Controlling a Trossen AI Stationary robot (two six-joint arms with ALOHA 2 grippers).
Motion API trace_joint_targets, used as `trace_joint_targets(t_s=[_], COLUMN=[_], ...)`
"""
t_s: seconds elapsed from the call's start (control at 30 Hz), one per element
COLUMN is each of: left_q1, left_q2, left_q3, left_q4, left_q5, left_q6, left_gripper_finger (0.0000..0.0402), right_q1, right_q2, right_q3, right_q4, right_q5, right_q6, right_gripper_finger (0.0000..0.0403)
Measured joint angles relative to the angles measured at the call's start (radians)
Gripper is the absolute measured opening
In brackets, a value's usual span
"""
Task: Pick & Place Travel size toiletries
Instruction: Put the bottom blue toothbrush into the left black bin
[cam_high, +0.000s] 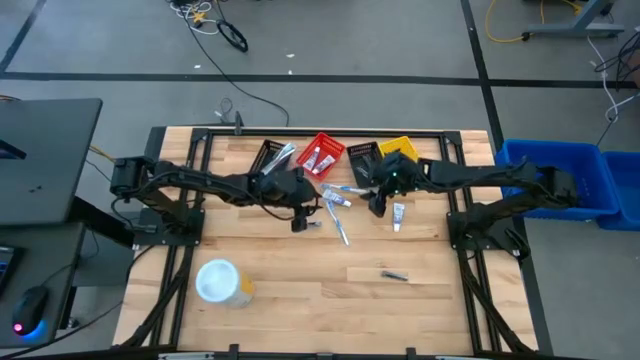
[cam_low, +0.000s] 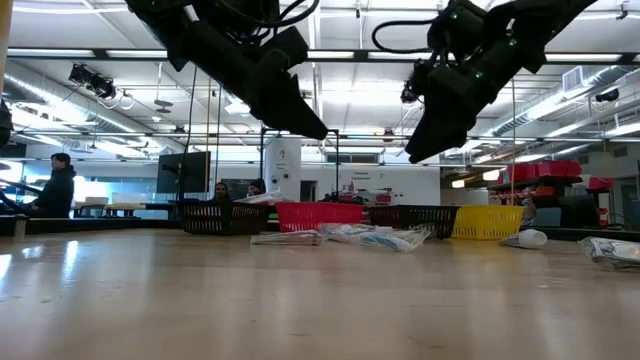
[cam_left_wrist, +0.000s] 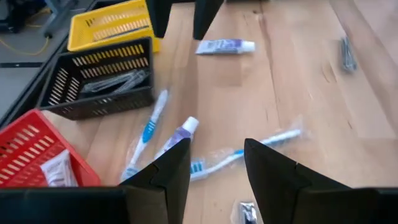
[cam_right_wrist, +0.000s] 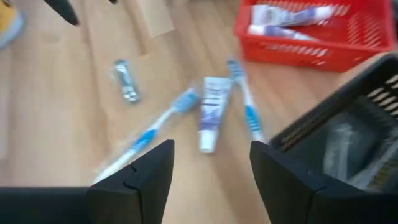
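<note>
High view shows both arms reaching to the middle of the wooden table (cam_high: 300, 290). The left gripper (cam_high: 298, 222) hangs above the wood with its fingers apart and nothing between them. The right gripper (cam_high: 377, 205) also hangs open and empty, just in front of the baskets.

Between the two grippers lie the loose things. In the right wrist view I can see a small white tube (cam_right_wrist: 211, 112), a blue toothbrush (cam_right_wrist: 245, 102) just beside it, and a wrapped toothbrush (cam_right_wrist: 146, 137) lying at a slant. A small shiny clipper thing (cam_right_wrist: 125, 81) sits a little apart. Another white tube (cam_left_wrist: 225, 46) lies near the right arm, and a dark stick (cam_high: 395, 274) lies alone, well apart, toward the front.

The red basket (cam_high: 322, 152) already holds some tubes. The black basket (cam_left_wrist: 99, 78) has shiny packets in it. The yellow basket (cam_left_wrist: 115, 22) has a dark thing in it.

I think the next job is to pick one loose thing. It would be good to come straight down and pinch across the thin side. The tube and the toothbrush are close together, so the fingers could bump the wrong one.

The two grippers are near each other, so only one should go in. The big white-lidded tub (cam_high: 220, 282) is well out of the way. There is lots of bare wood at the front.
</note>
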Motion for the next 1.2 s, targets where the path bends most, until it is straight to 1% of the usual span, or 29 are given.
trace_joint_targets(t_s=[0.1,0.2,0.33,0.5,0.6,0.7,0.87,1.03,1.2], left_q1=[-0.011,-0.015,-0.015,-0.015,-0.016,-0.016,-0.016,-0.016,-0.016], left_q2=[0.0,0.0,0.0,0.0,0.0,0.0,0.0,0.0,0.0], left_q3=[0.0,-0.001,0.0,0.0,0.0,0.0,0.0,0.0,0.0], left_q4=[-0.004,-0.003,-0.006,-0.003,-0.008,-0.008,-0.009,-0.009,-0.01], left_q5=[-0.037,-0.104,-0.157,-0.159,-0.159,-0.156,-0.157,-0.157,-0.158], left_q6=[-0.002,-0.026,-0.032,-0.036,-0.054,-0.054,-0.053,-0.053,-0.053], left_gripper_finger=[0.0164,0.0164,0.0162,0.0162,0.0162,0.0162,0.0162,0.0162,0.0161], right_q1=[0.053,0.125,0.225,0.295,0.319,0.337,0.35,0.351,0.353], right_q2=[0.006,0.038,0.109,0.213,0.278,0.337,0.43,0.51,0.536], right_q3=[0.0,-0.001,-0.005,-0.006,-0.006,-0.006,-0.006,-0.006,-0.004], right_q4=[0.015,0.056,0.161,0.259,0.304,0.33,0.414,0.448,0.459], right_q5=[0.003,0.022,0.129,0.249,0.291,0.32,0.318,0.317,0.334], right_q6=[0.099,0.186,0.231,0.348,0.401,0.419,0.433,0.435,0.423], right_gripper_finger=[0.0216,0.0207,0.0198,0.0202,0.0208,0.0211,0.0201,0.0187,0.0177])
